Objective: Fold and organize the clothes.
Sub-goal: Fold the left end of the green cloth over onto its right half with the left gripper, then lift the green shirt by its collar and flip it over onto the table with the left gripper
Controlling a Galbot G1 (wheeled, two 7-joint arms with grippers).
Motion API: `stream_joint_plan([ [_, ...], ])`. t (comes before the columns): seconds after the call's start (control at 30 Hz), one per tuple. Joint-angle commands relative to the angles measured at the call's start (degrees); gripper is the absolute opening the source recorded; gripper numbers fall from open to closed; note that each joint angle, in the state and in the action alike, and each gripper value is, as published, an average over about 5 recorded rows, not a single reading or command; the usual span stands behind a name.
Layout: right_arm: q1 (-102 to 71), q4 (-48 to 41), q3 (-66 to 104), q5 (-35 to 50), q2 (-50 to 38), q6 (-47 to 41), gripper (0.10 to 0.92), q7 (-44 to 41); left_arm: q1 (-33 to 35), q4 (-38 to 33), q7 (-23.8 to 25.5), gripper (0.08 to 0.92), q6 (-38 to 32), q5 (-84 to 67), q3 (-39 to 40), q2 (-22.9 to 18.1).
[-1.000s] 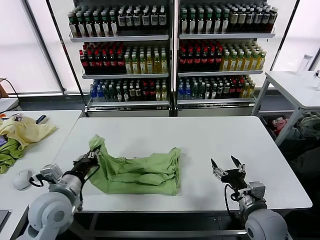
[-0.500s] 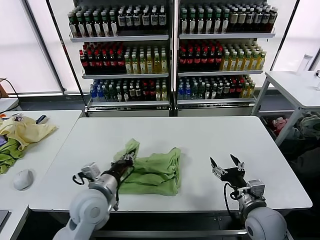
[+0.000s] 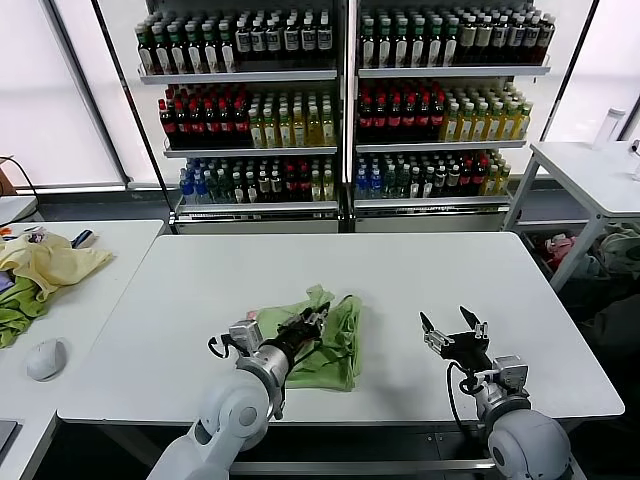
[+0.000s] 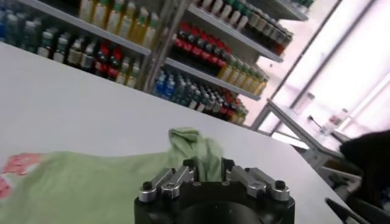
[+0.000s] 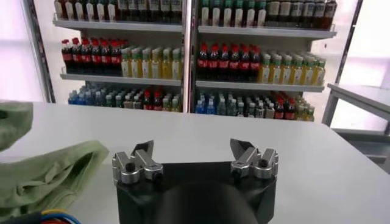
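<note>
Presently the light green cotton polo shirt (image 3: 322, 340) lies roughly folded beneath the left gripper (image 3: 318, 317), jaw state indeterminate; right gripper (image 3: 452, 329) gapes empty; tidying remains.

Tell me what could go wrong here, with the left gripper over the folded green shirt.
The left gripper has carried one edge of the green shirt across onto the far side; if cloth clings to the fingers, pulling away could drag the fold open. The folded layers look bunched and uneven, so the stack may end up crooked. The right gripper waits open beside the shirt and pins nothing, so the shirt could slide on the table.
</note>
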Motion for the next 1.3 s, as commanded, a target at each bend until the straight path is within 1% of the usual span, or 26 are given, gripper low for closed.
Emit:
stream_joint_plan([
  [0.03, 0.67, -0.41, -0.52, -0.08, -0.01, -0.05, 0.823, 0.0, -0.85, -3.95, 1.43, 0.422, 0.6, -1.62, 0.64, 1.64],
  [0.13, 1.04, -0.73, -0.57, -0.13, 0.22, -0.08, 0.823, 0.0, 1.08, -5.58, 1.43, 0.508, -0.2, -2.82, -2.85, 2.74],
  [0.23, 1.3, -1.24, -0.83, -0.31, 0.55, 0.1, 0.823, -0.06, 3.81, -5.24, 2.22, 0.595, -2.16, 1.33, -6.63, 5.95],
  [0.3, 1.31, -1.59, -1.25, -0.77, 0.93, 0.36, 0.823, -0.18, 5.75, -3.27, 2.95, 0.647, -3.91, 5.89, -9.14, 8.37],
  [0.37, 1.25, -1.74, -1.51, -1.21, 1.48, 0.5, 0.823, -0.24, 7.43, -1.02, 3.39, 0.707, -4.88, 9.15, -11.66, 9.86],
  [0.47, 1.28, -1.81, -1.64, -1.49, 1.8, 0.52, 0.823, -0.28, 9.32, 2.42, 3.75, 0.783, -6.16, 12.89, -14.04, 11.02],
  [0.53, 1.34, -2.08, -1.72, -1.75, 1.77, 0.64, 0.823, -0.35, 10.19, 4.51, 3.98, 0.811, -6.99, 15.62, -14.33, 11.27],
  [0.67, 1.34, -2.3, -1.71, -2.22, 2.02, 0.74, 0.823, -0.36, 11.84, 6.7, 4.16, 0.822, -7.3, 17.61, -14.09, 10.77],
  [0.87, 1.02, -2.17, -1.62, -2.67, 2.05, 0.84, 0.823, -0.44, 13.45, 7.37, 4.9, 0.823, -7.01, 18.66, -12.64, 8.91],
  [1.0, 0.84, -2.06, -1.55, -2.96, 2.45, 0.9, 0.823, -0.47, 14.31, 7.5, 5.75, 0.823, -6.67, 18.54, -11.66, 8.44],
  [1.17, 0.66, -1.76, -1.68, -3.3, 2.92, 0.93, 0.823, -0.46, 14.1, 7.37, 6.62, 0.823, -6.59, 14.41, -11.53, 7.85],
  [1.3, 0.53, -1.46, -1.71, -3.41, 3.03, 0.89, 0.823, -0.41, 13.64, 7.23, 8.53, 0.818, -7.8, 9.61, -11.86, 6.93],
])
